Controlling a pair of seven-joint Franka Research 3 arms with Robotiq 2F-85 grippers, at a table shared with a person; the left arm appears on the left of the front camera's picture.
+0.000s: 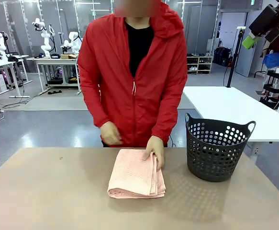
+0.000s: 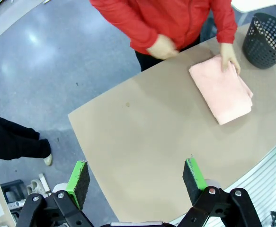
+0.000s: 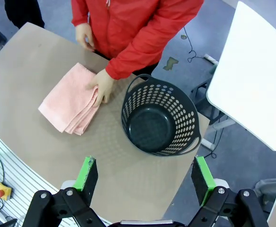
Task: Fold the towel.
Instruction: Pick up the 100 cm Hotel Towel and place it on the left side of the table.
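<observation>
The pale pink towel [image 1: 136,174] lies folded into a thick rectangle on the tan table [image 1: 48,196], in front of a person in a red jacket. One of the person's hands [image 1: 155,149] rests on the towel's far right corner; the other hand [image 1: 110,133] hangs at the table's far edge. The towel [image 2: 223,91] sits far from my left gripper [image 2: 138,182], which hangs open high above the table's bare end. My right gripper [image 3: 145,178] is open too, high over the table near the basket, with the towel [image 3: 71,100] off to its left.
A dark perforated basket [image 1: 217,147] with two handles stands empty on the table right of the towel, also seen from above [image 3: 159,118]. A white table [image 1: 235,111] stands behind it. The near half of the tan table is bare.
</observation>
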